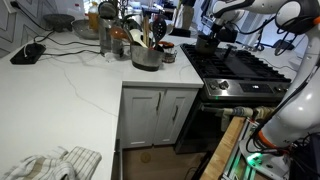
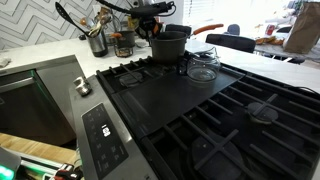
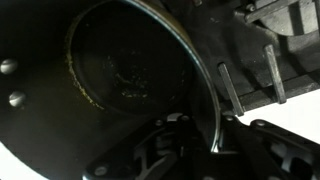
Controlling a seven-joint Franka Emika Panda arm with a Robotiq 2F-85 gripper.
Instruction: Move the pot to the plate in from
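Note:
A dark pot (image 2: 170, 48) stands on a back burner of the black stove (image 2: 160, 95); it also shows in an exterior view (image 1: 207, 43). In the wrist view I look down into the pot (image 3: 120, 65), and its thin metal rim runs between my fingers. My gripper (image 3: 205, 135) is opening around that rim, one finger inside and one outside. It reaches down from above in both exterior views (image 2: 158, 30) (image 1: 215, 34). The front burner grates (image 2: 235, 130) lie nearer the camera.
A clear glass vessel (image 2: 203, 68) sits on the stove right beside the pot. A utensil holder (image 2: 97, 42) and a jar (image 2: 124, 43) stand on the counter behind. A steel pot with utensils (image 1: 147, 55) and a cloth (image 1: 50, 165) are on the white counter.

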